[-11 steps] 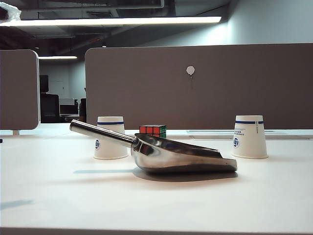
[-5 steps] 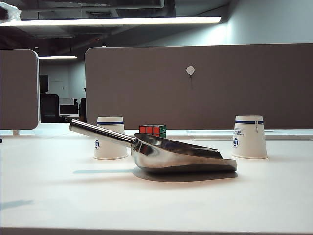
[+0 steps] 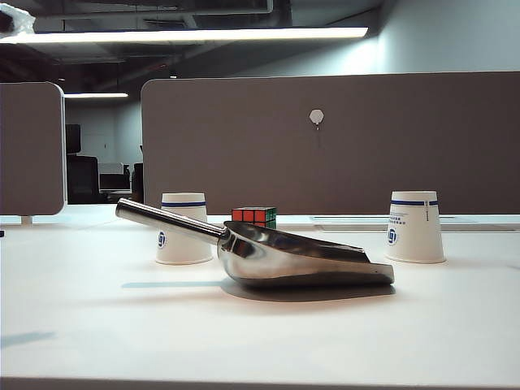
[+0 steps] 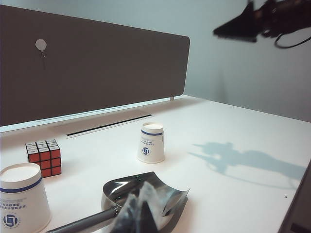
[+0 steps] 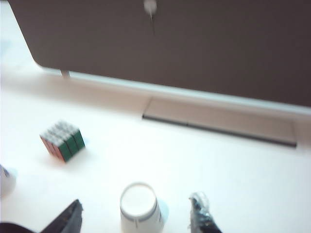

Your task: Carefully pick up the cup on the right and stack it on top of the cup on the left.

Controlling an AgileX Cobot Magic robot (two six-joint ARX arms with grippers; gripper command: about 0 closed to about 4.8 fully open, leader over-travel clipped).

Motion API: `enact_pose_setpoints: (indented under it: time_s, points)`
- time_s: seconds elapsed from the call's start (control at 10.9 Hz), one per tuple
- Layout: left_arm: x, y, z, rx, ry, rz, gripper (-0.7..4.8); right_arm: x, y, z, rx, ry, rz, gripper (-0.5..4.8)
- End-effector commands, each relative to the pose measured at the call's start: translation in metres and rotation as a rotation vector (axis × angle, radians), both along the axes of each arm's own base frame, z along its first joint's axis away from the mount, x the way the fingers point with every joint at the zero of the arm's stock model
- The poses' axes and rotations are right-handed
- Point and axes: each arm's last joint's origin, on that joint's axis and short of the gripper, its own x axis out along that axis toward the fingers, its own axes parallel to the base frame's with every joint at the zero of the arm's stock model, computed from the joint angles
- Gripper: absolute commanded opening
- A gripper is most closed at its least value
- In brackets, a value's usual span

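Nothing on the tabletop (image 3: 260,341) is shifting between the earlier exterior frames and now. My right claw (image 5: 138,218) is hanging part open, high up and to the right of the right cup (image 5: 139,207), not touching. My left claw (image 4: 138,216) is closed and empty. The left cup (image 3: 184,228) is standing behind the scoop (image 3: 268,252). Descending off-centre risks tipping or crushing the paper cup.
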Motion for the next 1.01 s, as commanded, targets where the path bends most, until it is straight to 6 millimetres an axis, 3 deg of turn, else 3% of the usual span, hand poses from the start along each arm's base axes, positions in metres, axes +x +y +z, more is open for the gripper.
enact_pose_setpoints:
  time_s: [0.09, 0.64, 0.83, 1.01]
  points:
    - [-0.001, 0.000, 0.003, -0.003, -0.022, -0.006, -0.05, 0.031, 0.002, -0.020, -0.006, 0.109, 0.002, 3.35]
    - [-0.001, 0.000, 0.003, -0.003, -0.023, -0.006, -0.05, 0.066, 0.005, -0.055, 0.005, 0.272, 0.051, 3.49]
    - [-0.001, 0.000, 0.003, -0.004, -0.023, -0.003, -0.05, 0.085, 0.020, -0.081, 0.032, 0.380, 0.173, 3.49]
    - [-0.001, 0.000, 0.003, -0.004, -0.023, -0.002, -0.05, 0.094, 0.027, -0.092, 0.027, 0.408, 0.192, 3.50]
